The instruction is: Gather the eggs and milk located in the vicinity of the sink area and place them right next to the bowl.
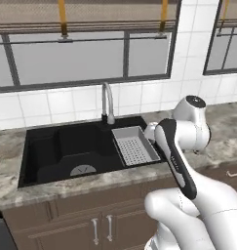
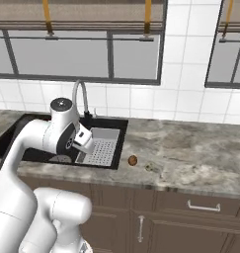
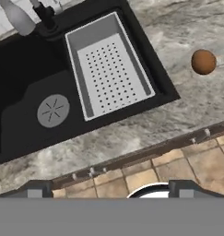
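Nothing is gathered yet: you have the end effector (image 3: 109, 192) spread and empty above the counter (image 3: 187, 106) edge, the egg (image 3: 203, 61) untouched at upper right beside the sink (image 3: 21, 115).

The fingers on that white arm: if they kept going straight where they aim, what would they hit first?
Probably the front edge of the stone counter, just before the black sink; the open fingers point there. Depth is uncertain. The egg lies off to one side.
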